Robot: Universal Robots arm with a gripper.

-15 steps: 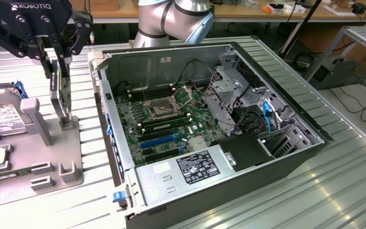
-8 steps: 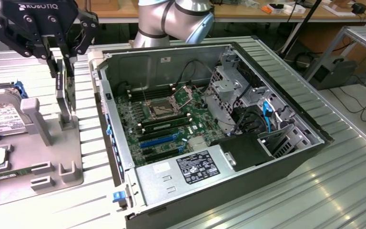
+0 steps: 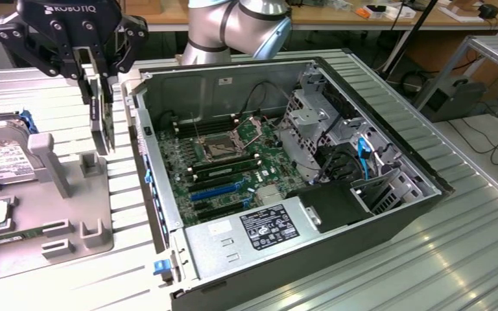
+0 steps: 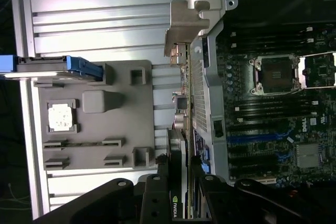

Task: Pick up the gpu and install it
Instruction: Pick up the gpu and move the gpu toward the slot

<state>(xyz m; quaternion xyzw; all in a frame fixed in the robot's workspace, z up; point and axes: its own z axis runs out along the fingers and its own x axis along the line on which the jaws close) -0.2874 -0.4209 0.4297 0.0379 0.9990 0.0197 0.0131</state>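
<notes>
Gripper: you've got the gripper up at the exterior view's upper left, its fingers closed in tight on the top end of the gpu — a narrow pinch, with the card between them.
Gpu: it hangs upright and edge-on, with its silver bracket at the end away from the fingers.
Position: you're outside the computer case, just beside its wall on the exterior view's left, over the edge of the grey tray.
Case: it lies open on the ribbed table with the motherboard facing up — the gpu is not yet seated in it.
Tray: a hard drive sits on it at the exterior view's left, well apart from the gpu.
</notes>
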